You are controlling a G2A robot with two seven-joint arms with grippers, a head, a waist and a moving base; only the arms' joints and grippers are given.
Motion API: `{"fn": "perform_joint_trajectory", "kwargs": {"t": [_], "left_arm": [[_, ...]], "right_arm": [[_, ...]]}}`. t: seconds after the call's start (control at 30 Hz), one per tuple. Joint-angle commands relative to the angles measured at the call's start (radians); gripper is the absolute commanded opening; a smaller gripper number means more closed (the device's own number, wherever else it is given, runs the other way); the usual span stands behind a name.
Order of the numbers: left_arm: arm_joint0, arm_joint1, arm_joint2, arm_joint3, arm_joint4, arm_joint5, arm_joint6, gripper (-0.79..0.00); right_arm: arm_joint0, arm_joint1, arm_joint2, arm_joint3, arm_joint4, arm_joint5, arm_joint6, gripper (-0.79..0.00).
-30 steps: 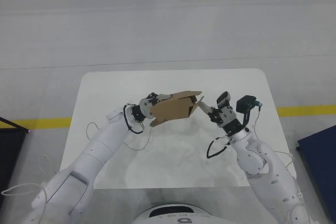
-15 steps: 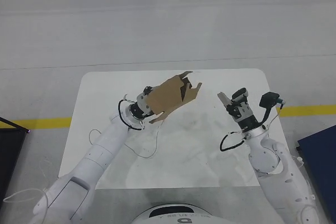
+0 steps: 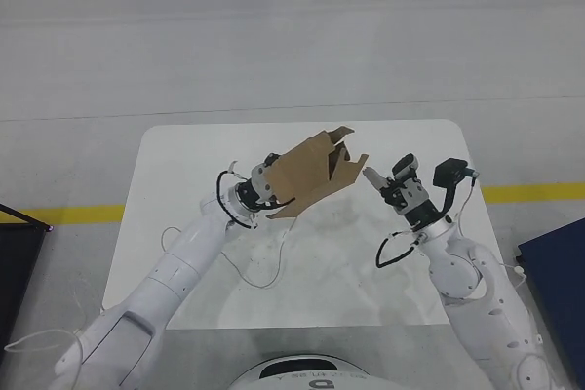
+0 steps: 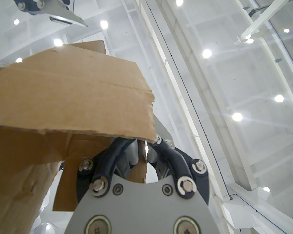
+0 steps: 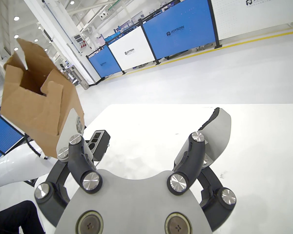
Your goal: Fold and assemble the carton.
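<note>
The carton [image 3: 310, 175] hangs in the upper centre of the top view, lifted off the white table [image 3: 175, 166]. The left gripper [image 3: 264, 187] is clenched on the edge of one panel at the carton's lower-left end. In the left wrist view the cardboard is pinched between the left gripper's fingers [image 4: 150, 151] at lower centre. The carton reads as opened into a sleeve. Its notched end flaps [image 3: 348, 159] stand loose and unfolded, and that open mouth faces the right side of the frame. The right gripper [image 3: 385, 182] sits just right of that mouth, apart from the cardboard, with its jaws spread and nothing between them. In the right wrist view the carton [image 5: 36, 108] is at upper left. The job looks to be at the flap-folding stage: the body is shaped but the end is not closed. The next move probably calls for the free gripper to press one flap inward across the opening while the other arm holds the sleeve steady. The upright flaps could buckle or snag a fingertip if met edge-on, and the single pinch may let the box twist. Nothing lies between gripper and carton. Away from the work, a yellow line [image 3: 78, 213] crosses the floor, and blue and white partitions [image 5: 175, 32] stand beyond the table.
</note>
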Motion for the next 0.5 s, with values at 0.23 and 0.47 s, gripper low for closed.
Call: {"fn": "perform_joint_trajectory", "kwargs": {"t": [0.23,0.47], "left_arm": [[-0.007,0.008,0.039,0.014,0.052,-0.02,-0.02,-0.785],[-0.018,0.013,0.076,0.011,0.099,-0.033,-0.033,-0.785]], "right_arm": [[-0.031,-0.001,-0.008,-0.022,-0.06,-0.065,-0.032,0.0],[-0.045,-0.004,-0.022,-0.026,-0.1,-0.083,-0.062,0.0]]}}
